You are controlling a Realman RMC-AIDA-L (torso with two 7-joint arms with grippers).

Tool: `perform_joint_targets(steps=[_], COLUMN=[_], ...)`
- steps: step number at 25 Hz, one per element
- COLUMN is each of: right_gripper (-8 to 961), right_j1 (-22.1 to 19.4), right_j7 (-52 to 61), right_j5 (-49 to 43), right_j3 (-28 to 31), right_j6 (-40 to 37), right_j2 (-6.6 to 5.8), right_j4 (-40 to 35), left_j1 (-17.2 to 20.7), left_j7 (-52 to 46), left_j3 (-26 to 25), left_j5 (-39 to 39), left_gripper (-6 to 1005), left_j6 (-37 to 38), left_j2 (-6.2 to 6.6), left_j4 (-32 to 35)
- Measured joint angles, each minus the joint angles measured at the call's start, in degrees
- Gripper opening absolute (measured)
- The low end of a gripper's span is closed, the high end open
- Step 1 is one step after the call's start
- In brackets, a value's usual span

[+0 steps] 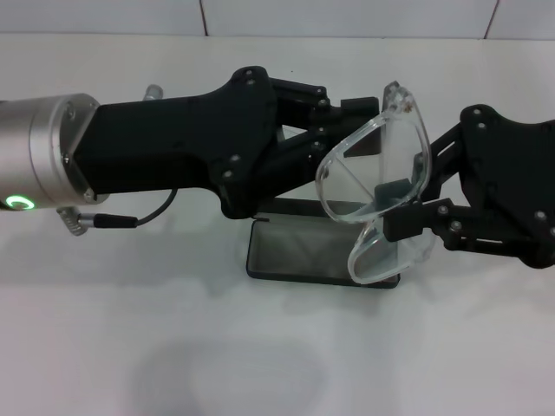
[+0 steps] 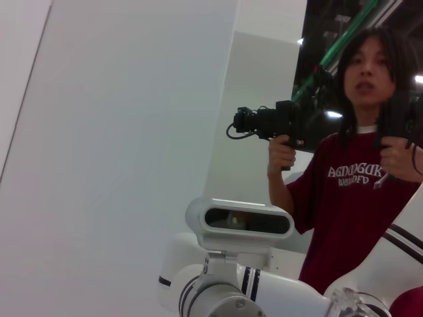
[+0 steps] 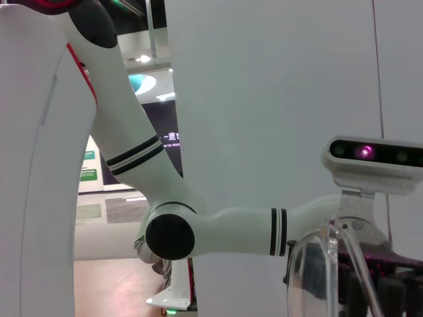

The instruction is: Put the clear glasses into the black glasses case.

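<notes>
The clear glasses [image 1: 379, 186] hang tilted in the air over the black glasses case [image 1: 303, 253], which lies open on the white table with its grey lining showing. My left gripper [image 1: 342, 139] reaches in from the left and is shut on the glasses' upper rim. From the right, my right gripper [image 1: 401, 204] is shut on the lens near the middle. Part of the case is hidden under the left gripper. A clear edge of the glasses [image 3: 328, 264] shows in the right wrist view, and a small bit of them [image 2: 351, 302] shows in the left wrist view.
A white table [image 1: 173, 347] spreads around the case. A cable and metal plug [image 1: 95, 220] hang under my left arm. In the left wrist view a person [image 2: 357, 165] holding controllers stands behind the robot's head camera [image 2: 241, 221].
</notes>
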Motion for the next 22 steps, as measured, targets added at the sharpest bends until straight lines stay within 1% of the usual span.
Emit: perform_joint_targets(steps=[7, 10, 16, 18, 22], right_gripper=[100, 99, 99, 99, 99], right_j1=[0.0, 0.0, 1.2, 2.2, 3.4], right_j7=[-0.1, -0.1, -1.6, -2.6, -3.3], right_j5=[0.1, 0.1, 0.2, 0.3, 0.2], right_j3=[-0.2, -0.3, -0.4, -0.4, -0.4], right_j6=[-0.5, -0.6, -0.2, -0.1, -0.1], right_j2=[0.09, 0.16, 0.18, 0.18, 0.09], right_j4=[0.5, 0.6, 3.8, 6.1, 8.1], left_j1=[0.4, 0.4, -0.8, -1.4, -2.5], left_j7=[0.4, 0.4, 0.5, 0.5, 0.5], left_j3=[-3.4, -3.5, -1.6, -0.6, 0.9], left_j5=[0.1, 0.0, -0.2, -0.3, -0.7], left_gripper=[97, 97, 98, 98, 98], left_j6=[-0.5, -0.5, -1.3, -1.5, -1.8], left_j2=[-0.26, -0.34, -0.56, -0.6, -0.62], left_j4=[-0.9, -1.3, -1.3, -1.4, -1.4])
